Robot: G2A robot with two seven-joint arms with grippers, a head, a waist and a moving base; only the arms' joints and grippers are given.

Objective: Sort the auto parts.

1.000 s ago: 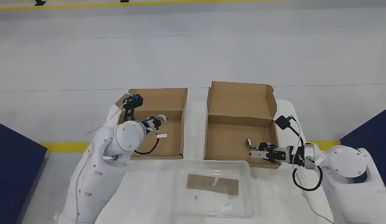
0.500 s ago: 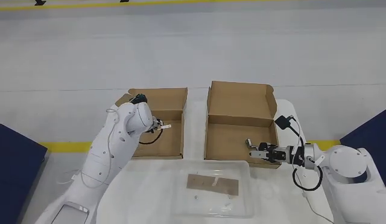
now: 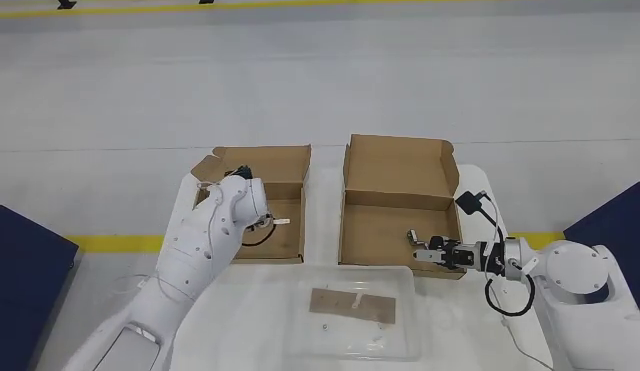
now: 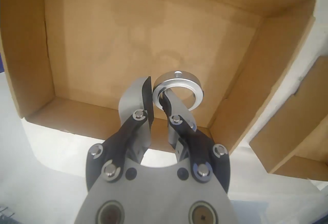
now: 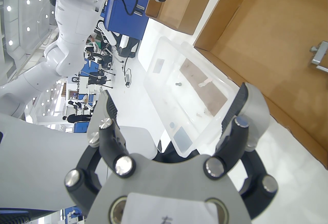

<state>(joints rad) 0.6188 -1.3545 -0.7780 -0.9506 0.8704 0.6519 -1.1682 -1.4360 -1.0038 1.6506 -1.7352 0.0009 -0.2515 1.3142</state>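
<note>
The metal ring (image 4: 178,89) is clamped in my left gripper (image 4: 156,93), 1 finger inside it and 1 outside, over the left cardboard box (image 4: 77,30). My right gripper (image 5: 175,93) is wide apart near the clear tray (image 5: 153,68), beside the right box (image 5: 282,17), which holds 1 bracket (image 5: 319,54).

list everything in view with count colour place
table: 1, white
left box: 1, brown, open, on the table
right box: 1, brown, open, beside it
clear bin: 1, see-through, in front of the boxes
metal ring: 1, silver, held over the left box
bracket: 1, silver, in the right box
bolt: 1, grey, in the bin
brown sheet: 1, in the bin
left gripper: 1, grey, shut on the ring
right gripper: 1, grey, open, near the right box
</note>
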